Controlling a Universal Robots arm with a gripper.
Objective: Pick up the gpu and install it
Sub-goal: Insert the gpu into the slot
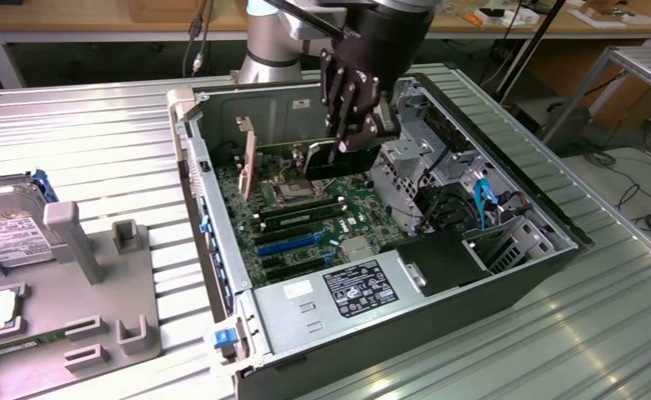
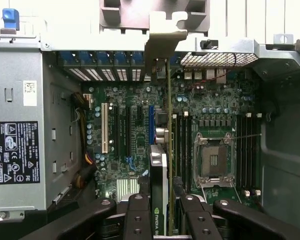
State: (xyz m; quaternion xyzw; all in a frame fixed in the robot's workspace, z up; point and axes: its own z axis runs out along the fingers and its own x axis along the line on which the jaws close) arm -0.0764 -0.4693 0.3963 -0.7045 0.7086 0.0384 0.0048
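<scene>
One gpu (image 1: pixel 338 163) is being gripped by the end effector (image 1: pixel 354 143) over the motherboard (image 1: pixel 322 212), upper centre of the exterior view.

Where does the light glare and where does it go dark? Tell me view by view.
Exterior view: sheen on the ribbed metal table, dim deep inside the computer case. Wrist view: table beyond the case blown white, motherboard evenly lit around the held gpu.
</scene>
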